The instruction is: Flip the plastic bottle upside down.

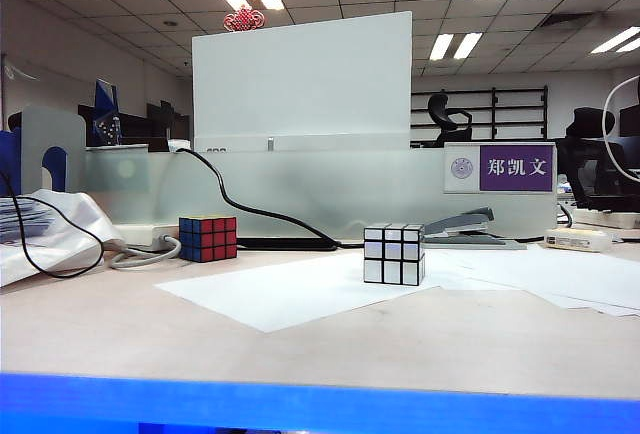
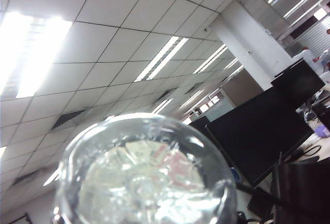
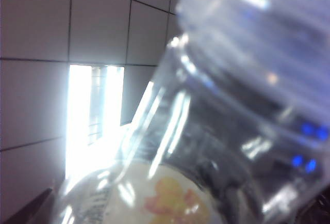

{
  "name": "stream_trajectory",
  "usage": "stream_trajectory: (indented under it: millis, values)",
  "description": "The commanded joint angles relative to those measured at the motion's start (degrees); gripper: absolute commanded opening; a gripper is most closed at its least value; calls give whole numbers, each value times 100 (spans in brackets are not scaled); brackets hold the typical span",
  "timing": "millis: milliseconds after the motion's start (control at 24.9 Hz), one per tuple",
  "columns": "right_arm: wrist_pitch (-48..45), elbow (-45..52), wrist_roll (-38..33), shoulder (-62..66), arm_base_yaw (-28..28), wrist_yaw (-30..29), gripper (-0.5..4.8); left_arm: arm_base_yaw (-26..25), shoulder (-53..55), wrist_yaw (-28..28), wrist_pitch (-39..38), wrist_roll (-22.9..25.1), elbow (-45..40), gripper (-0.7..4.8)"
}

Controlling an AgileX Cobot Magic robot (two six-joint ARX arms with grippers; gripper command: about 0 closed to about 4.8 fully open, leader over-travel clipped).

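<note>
Office ceiling behind plastic bottle (image 2: 144, 175) – label blurred; left, right jaws unseen.

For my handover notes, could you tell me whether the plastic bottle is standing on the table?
No: the plastic bottle fills both wrist views against the ceiling, and the table shows none.

Purple nameplate (image 1: 515, 168) on the grey partition (image 1: 300, 189) reads 郑凯文, w/ a round emblem beside it. Bottle label print: too blurred to read.
</note>
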State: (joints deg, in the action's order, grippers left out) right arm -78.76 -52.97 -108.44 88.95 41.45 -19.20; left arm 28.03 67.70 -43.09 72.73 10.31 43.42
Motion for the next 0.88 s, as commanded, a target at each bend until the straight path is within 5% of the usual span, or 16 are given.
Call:
stream_trajectory:
  millis: [40,563,844,884]
  values:
    - [-243,-2,166,-175,-221,-238,479,-35,-9,424,-116,361,20,-6]
    - [-114,485,658,-284,-874,-623,479,-595,-20,566,-730,485,428,-6]
    - [-205,719,1797,-286,-1491,-1397,479,-601,-22,431,-2846,503,1043,-6]
    - [-205,721,1908,-286,-1617,-1539,445,-599,-20,431,-3200,516,1099,-6]
